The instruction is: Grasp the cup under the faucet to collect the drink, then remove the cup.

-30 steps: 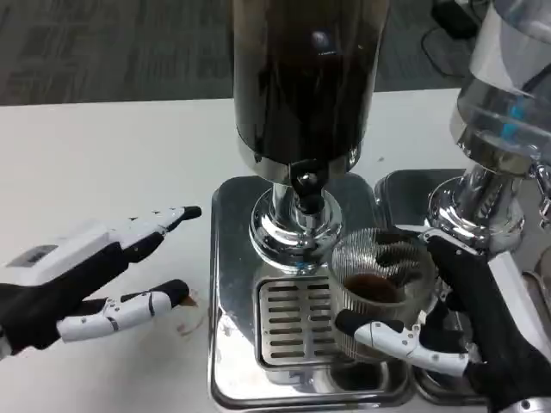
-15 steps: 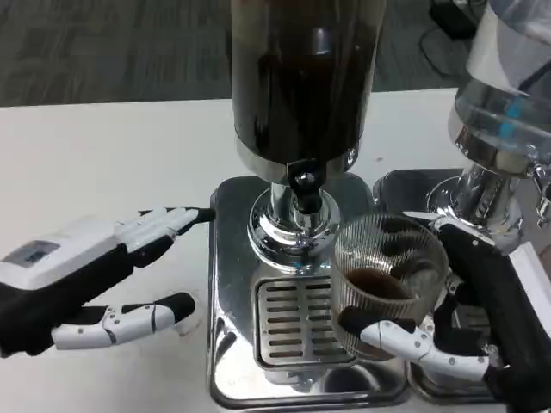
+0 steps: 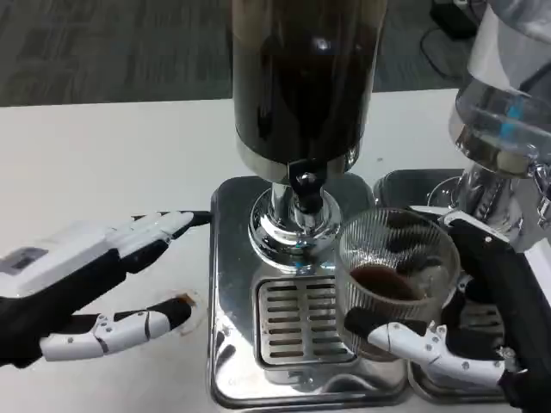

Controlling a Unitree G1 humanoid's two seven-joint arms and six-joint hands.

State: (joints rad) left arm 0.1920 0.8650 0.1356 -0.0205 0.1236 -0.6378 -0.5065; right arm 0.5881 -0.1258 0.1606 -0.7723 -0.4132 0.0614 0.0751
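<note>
My right hand (image 3: 465, 331) holds the clear ribbed plastic cup (image 3: 397, 280), a white and black thumb across its front near the bottom and the dark palm against its right side. The cup sits tilted slightly, to the right of the black faucet knob (image 3: 306, 183) and lower in the picture, over the right part of the slotted metal drip grate (image 3: 297, 320). A shallow pool of dark brown drink (image 3: 382, 282) lies in the bottom of it. The faucet belongs to the tall dispenser with a dark liquid-filled cylinder (image 3: 301, 77), standing on a shiny chrome base (image 3: 225, 258) on the white table (image 3: 103, 163). A second dispenser with a clear, blue-tinted bowl (image 3: 508, 95) stands to the right, behind my right wrist. My left hand (image 3: 95, 280) is on the left of the base, open and holding nothing, its fingers spread, the upper fingertips close to the base's left edge. A small brownish ring stain (image 3: 185, 303) marks the table by the lower fingertip.
</note>
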